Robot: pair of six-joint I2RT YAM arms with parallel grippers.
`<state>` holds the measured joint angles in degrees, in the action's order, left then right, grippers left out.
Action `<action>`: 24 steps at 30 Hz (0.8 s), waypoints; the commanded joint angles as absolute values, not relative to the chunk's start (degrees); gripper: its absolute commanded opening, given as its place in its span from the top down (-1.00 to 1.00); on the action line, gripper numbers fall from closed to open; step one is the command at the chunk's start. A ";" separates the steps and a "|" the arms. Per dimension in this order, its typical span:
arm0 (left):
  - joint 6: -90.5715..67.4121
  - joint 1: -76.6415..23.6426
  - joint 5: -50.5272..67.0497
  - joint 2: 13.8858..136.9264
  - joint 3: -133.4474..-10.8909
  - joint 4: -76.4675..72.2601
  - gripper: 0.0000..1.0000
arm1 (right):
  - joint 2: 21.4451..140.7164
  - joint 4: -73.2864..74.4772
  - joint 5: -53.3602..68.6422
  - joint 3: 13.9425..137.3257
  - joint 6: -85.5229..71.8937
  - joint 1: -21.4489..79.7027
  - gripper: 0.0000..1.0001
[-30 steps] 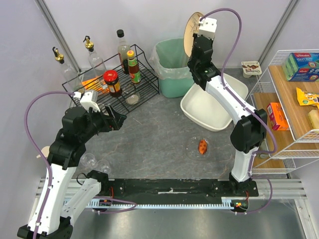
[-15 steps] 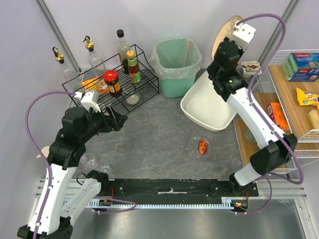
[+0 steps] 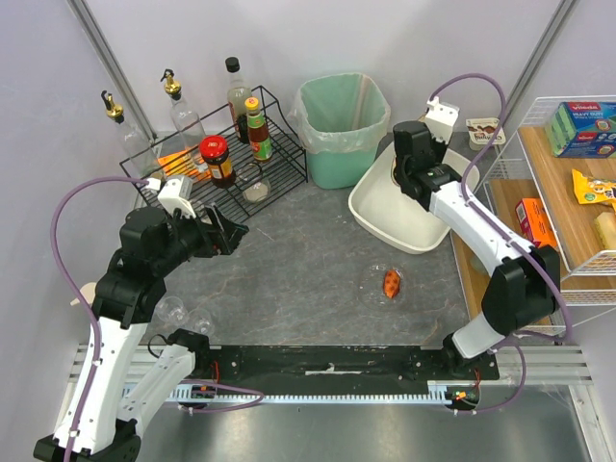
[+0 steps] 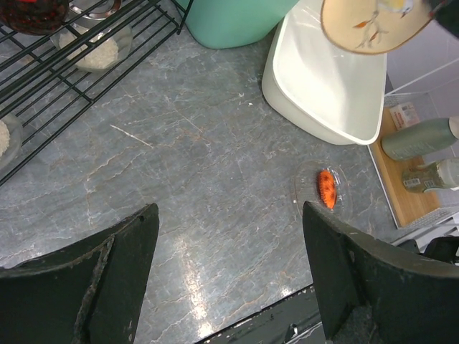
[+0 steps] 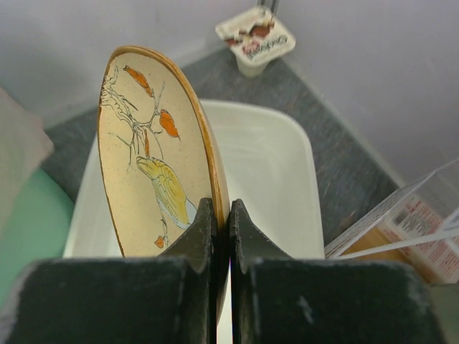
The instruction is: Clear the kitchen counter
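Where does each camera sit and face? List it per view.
Top external: above and behind the bases, looking down on the kitchen counter; both arms show.
Left wrist: on the left arm, facing across the counter to the tub; open left gripper frames it.
Right wrist: looking down into the tub past the right gripper, shut on the plate.
Shared: both wrist views show plate and tub.

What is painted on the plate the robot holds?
The plate shows a yellow bird on an orange-leaved branch; clearest in the right wrist view.
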<state>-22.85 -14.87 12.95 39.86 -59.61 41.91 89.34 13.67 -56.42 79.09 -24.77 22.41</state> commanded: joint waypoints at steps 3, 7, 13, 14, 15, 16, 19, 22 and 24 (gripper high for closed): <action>-20.92 -14.85 13.97 39.20 -59.68 41.31 -0.72 | 90.26 9.40 -52.56 77.79 -35.07 19.34 1.00; -20.83 -14.85 13.97 39.46 -59.85 41.31 -0.72 | 91.84 9.32 -50.81 76.47 -36.56 18.20 1.00; -20.83 -14.85 13.98 39.73 -59.77 41.22 -0.72 | 94.91 8.79 -50.01 75.41 -38.40 16.70 1.00; -20.74 -14.85 13.97 39.81 -59.77 41.22 -0.72 | 95.18 8.44 -49.57 75.24 -38.93 16.26 1.00; -20.83 -14.85 13.97 39.81 -59.77 41.22 -0.72 | 95.71 8.18 -49.22 75.06 -39.54 16.00 1.00; -20.83 -14.85 13.89 39.81 -59.77 41.22 -0.72 | 96.06 7.74 -48.26 74.97 -39.99 15.30 0.99; -20.74 -14.85 13.80 39.73 -59.77 41.22 -0.72 | 97.12 6.77 -45.09 74.18 -40.87 14.59 0.82; -20.66 -14.85 14.06 39.64 -59.76 41.22 -0.72 | 97.91 6.06 -44.47 73.30 -41.48 14.59 0.59; -20.74 -14.85 14.94 39.90 -59.77 41.13 -0.72 | 98.52 6.15 -44.38 73.13 -41.57 14.59 0.41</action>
